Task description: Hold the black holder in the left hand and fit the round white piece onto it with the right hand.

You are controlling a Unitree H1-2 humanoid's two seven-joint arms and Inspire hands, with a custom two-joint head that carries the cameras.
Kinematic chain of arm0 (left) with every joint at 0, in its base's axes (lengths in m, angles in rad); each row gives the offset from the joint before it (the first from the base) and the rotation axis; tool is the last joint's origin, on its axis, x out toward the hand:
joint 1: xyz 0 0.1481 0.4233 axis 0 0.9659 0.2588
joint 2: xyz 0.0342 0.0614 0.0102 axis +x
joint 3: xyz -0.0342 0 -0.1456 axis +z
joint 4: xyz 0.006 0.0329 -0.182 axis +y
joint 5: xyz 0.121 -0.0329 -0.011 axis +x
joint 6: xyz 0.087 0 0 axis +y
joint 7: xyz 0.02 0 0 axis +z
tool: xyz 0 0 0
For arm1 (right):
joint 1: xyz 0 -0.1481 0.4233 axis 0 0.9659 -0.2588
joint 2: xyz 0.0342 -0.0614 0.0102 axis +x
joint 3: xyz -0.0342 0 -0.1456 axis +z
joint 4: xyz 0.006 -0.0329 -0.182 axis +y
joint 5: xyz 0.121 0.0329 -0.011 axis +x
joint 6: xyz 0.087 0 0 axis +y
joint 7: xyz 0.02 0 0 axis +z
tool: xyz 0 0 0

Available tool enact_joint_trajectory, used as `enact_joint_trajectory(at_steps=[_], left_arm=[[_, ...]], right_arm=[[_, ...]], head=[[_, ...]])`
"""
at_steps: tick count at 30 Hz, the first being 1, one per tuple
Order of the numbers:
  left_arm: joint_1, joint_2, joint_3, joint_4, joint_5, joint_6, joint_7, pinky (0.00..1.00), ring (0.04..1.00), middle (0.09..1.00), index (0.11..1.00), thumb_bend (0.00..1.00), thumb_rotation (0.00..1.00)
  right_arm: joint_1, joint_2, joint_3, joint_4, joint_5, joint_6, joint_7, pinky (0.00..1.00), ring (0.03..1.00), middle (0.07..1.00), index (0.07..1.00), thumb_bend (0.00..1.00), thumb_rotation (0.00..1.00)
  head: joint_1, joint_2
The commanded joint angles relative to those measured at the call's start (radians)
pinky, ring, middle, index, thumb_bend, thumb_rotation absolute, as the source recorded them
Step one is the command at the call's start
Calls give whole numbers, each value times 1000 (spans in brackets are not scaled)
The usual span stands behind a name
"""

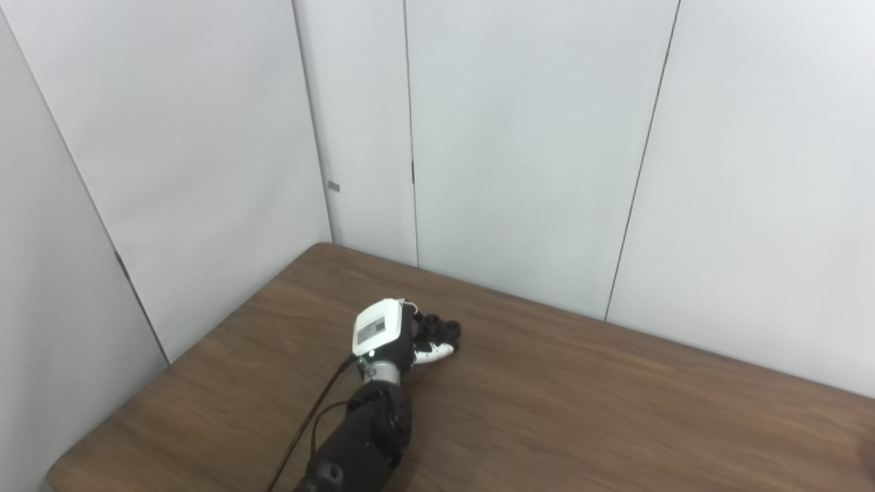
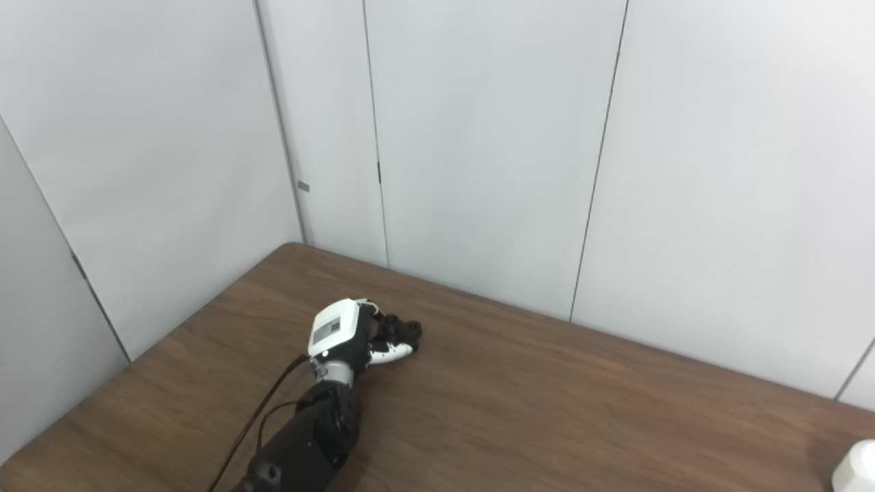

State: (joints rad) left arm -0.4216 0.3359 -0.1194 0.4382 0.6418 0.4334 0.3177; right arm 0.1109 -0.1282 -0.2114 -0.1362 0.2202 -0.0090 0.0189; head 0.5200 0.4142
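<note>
Left eye view: the left hand (image 1: 403, 335) lies low on the brown wooden table (image 1: 581, 410), lower centre-left of frame, its arm coming in from the bottom edge. White back plate faces the camera; dark fingers (image 1: 437, 328) curl forward beyond it, with a white thumb segment below them. Whether they are closed on anything I cannot tell: the back of the hand hides the palm. No black holder can be made out apart from the dark fingers. No round white piece in this view. A dark smudge at the right edge, lower right, is too small to name. White wall panels (image 1: 533, 150) fill the upper frame.

Right eye view: same hand (image 2: 362, 335), same posture, grip still unreadable. At the bottom right corner, a white rounded object (image 2: 858, 468) is cut off by the frame edge; it may be the round white piece or part of the right hand, cannot say which.

Risks, as judgement:
- If the holder is in the left palm, it is occluded, so alignment for fitting cannot be checked visually.
- The head cameras aim high; the mating could happen at the frame edge, unseen.
- Hand resting on the table leaves little clearance for the right hand's approach.
</note>
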Motion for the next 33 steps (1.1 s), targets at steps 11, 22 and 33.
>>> enact_joint_trajectory(at_steps=[11,22,33], left_arm=[[54,10,-77,-104,-5,22,-116,906,906,847,482,521,52],[78,8,-148,-282,3,-39,-202,959,924,841,481,521,54],[112,-34,-248,-412,8,-148,-283,994,927,849,481,519,52]], right_arm=[[16,4,3,23,11,-24,18,871,949,943,849,607,818],[14,13,12,6,-17,-35,9,936,953,934,844,567,821],[20,21,37,-32,-90,-34,-5,793,884,889,819,566,857]], head=[[-25,7],[-90,26],[-212,55]])
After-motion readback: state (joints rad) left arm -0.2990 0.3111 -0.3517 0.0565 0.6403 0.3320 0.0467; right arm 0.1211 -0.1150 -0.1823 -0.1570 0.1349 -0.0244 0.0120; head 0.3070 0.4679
